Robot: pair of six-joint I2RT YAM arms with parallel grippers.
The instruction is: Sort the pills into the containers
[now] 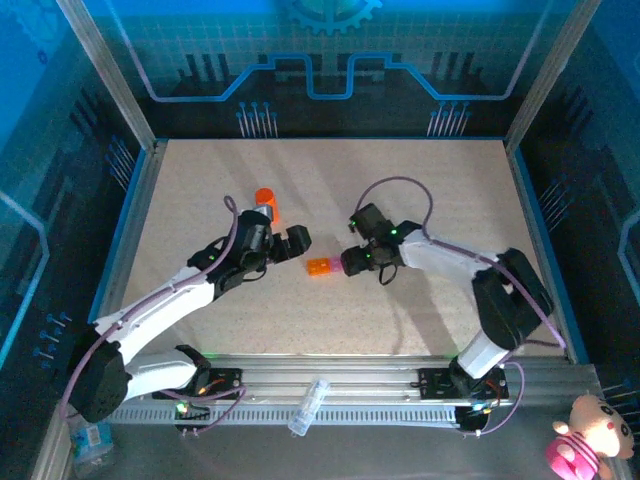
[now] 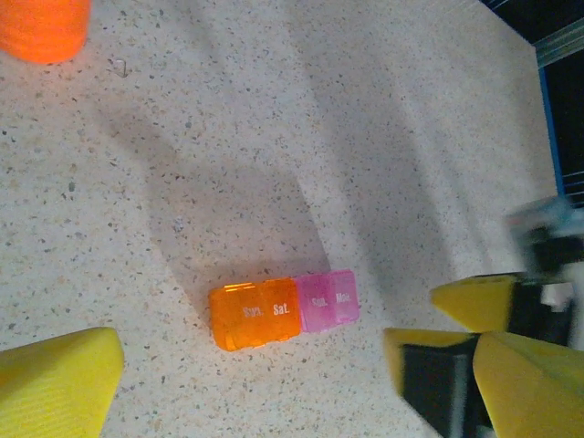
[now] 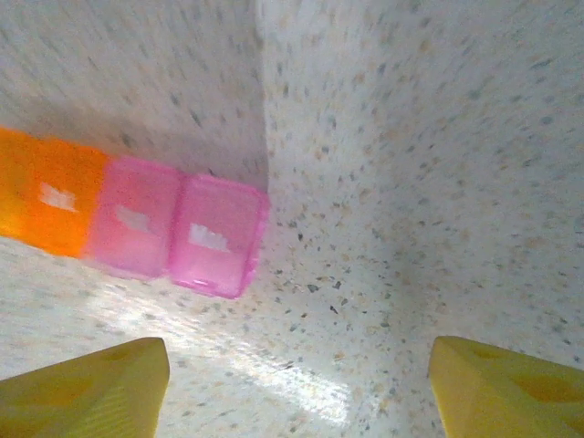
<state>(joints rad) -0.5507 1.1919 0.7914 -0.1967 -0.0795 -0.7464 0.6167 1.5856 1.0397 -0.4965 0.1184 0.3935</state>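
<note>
The containers (image 1: 320, 266) lie mid-table as a short strip of joined boxes with shut lids, orange (image 2: 255, 314) at one end and pink (image 3: 183, 228) at the other. My left gripper (image 1: 297, 241) hovers just left of and behind the strip, open (image 2: 292, 401), its yellow fingers wide apart with nothing between them. My right gripper (image 1: 352, 263) is close to the pink end, open (image 3: 301, 397), with bare table between its fingers. The pink end lies up and left of those jaws, apart from both fingers. The pills are out of view.
An orange bottle (image 1: 266, 203) stands behind my left gripper, and its edge shows in the left wrist view (image 2: 41, 27). A clear vial (image 1: 308, 405) lies on the front rail. Blue walls (image 1: 130, 230) border the speckled table (image 1: 420, 190).
</note>
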